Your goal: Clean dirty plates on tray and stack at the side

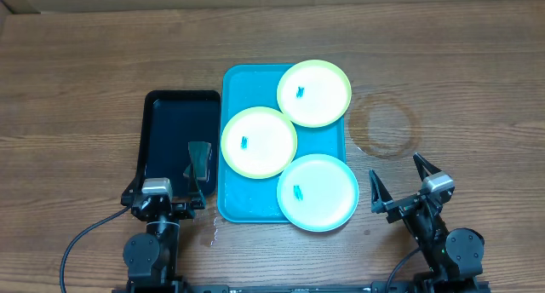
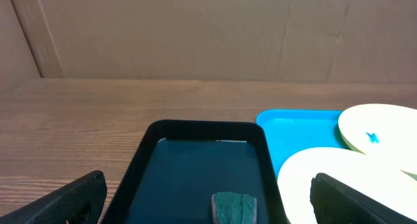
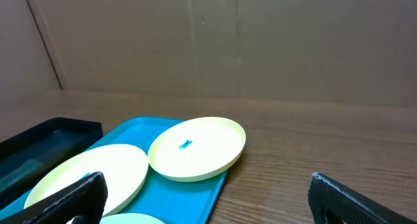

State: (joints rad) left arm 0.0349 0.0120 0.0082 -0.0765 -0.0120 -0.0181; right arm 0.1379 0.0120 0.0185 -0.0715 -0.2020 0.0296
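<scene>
Turquoise tray (image 1: 232, 203) holds two yellow-green plates (image 1: 260, 142) and a light blue plate (image 1: 318, 192), each smudged blue; left gripper (image 2: 208, 177) gapes wide, empty, by the black tray (image 1: 162, 114); right gripper (image 1: 395, 167) likewise spread, holding nothing.

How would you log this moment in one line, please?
left hand: open, empty | right hand: open, empty | plates: three on tray, each blue-smudged | side stack: none yet

The left end effector (image 1: 168, 178) and right end effector (image 1: 396, 169) each sit raised and level, pointing forward, jaws spread fully wide, gripping nothing. Both are drawn back at the near side.
</scene>
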